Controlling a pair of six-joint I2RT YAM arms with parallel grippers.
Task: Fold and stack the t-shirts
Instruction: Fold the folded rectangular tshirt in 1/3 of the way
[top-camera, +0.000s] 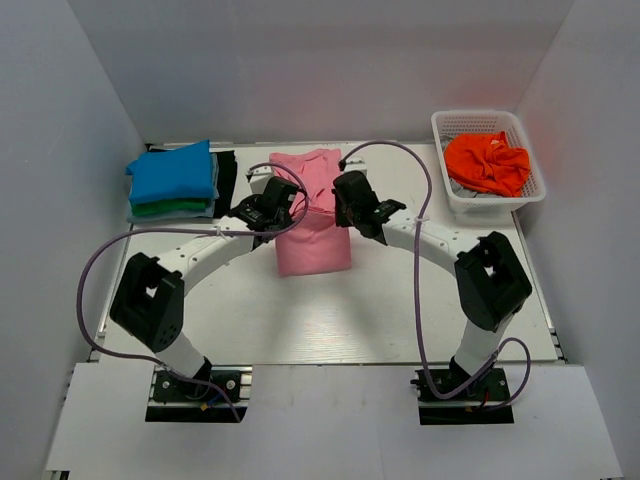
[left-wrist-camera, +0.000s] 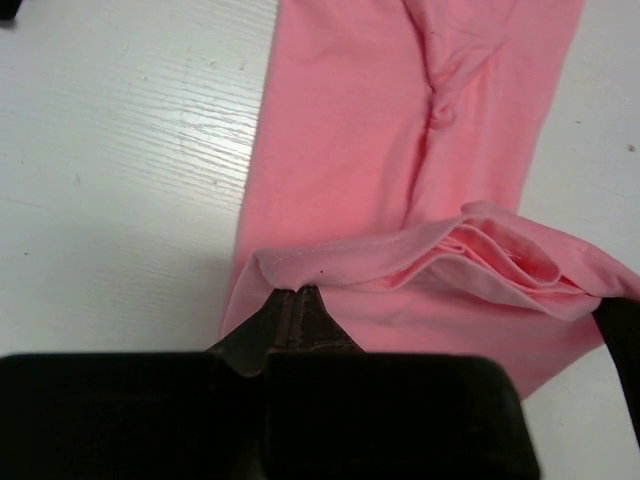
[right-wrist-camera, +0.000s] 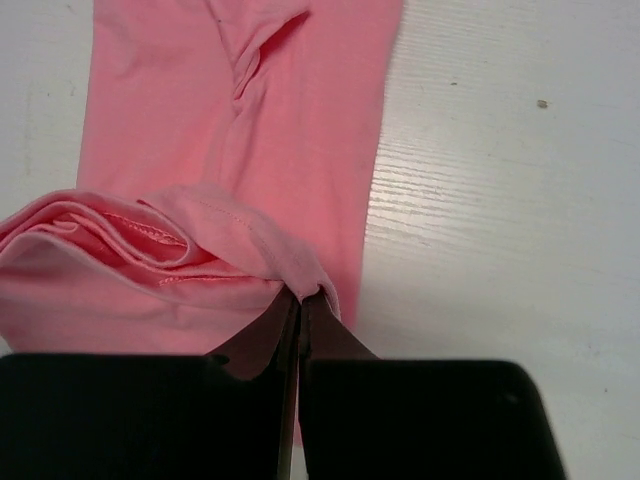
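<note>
A light pink t-shirt (top-camera: 312, 240) lies as a long narrow strip in the middle of the table. My left gripper (left-wrist-camera: 296, 291) is shut on its left corner and my right gripper (right-wrist-camera: 300, 294) is shut on its right corner. Both hold the same end edge lifted, so the cloth (left-wrist-camera: 480, 260) bunches in folds (right-wrist-camera: 110, 235) between them. A folded bright blue t-shirt (top-camera: 172, 174) lies on a folded green one (top-camera: 170, 209) at the back left. An orange t-shirt (top-camera: 488, 161) sits crumpled in the basket.
A white lattice basket (top-camera: 447, 186) stands at the back right. A black thing (top-camera: 227, 180) lies beside the blue and green stack. White walls close in the table on three sides.
</note>
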